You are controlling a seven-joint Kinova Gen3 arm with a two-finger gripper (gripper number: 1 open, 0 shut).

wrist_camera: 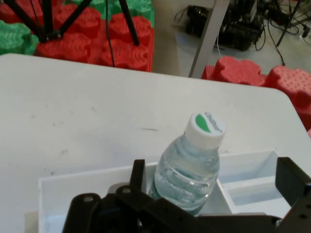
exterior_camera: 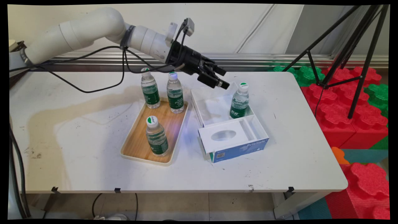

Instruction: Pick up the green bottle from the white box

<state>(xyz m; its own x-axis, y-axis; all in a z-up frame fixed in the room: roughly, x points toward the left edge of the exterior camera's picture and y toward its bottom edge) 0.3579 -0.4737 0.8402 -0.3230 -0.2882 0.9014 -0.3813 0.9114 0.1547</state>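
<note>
My gripper [exterior_camera: 224,77] hangs open above the table, just left of and slightly above a water bottle [exterior_camera: 239,101] with a green label and a white-green cap. That bottle stands upright in the far compartment of an open white box [exterior_camera: 195,104] with a blue front. In the hand view the bottle [wrist_camera: 189,167] rises between my two spread fingers, untouched, with the box wall [wrist_camera: 73,182] below it. My gripper [wrist_camera: 215,167] holds nothing.
A wooden tray [exterior_camera: 136,140] left of the box carries three more upright bottles [exterior_camera: 150,91] [exterior_camera: 175,93] [exterior_camera: 157,137]. A black tripod [exterior_camera: 354,56] and red and green foam blocks [exterior_camera: 342,102] stand beyond the table's right edge. Black cables [exterior_camera: 93,88] droop from the arm.
</note>
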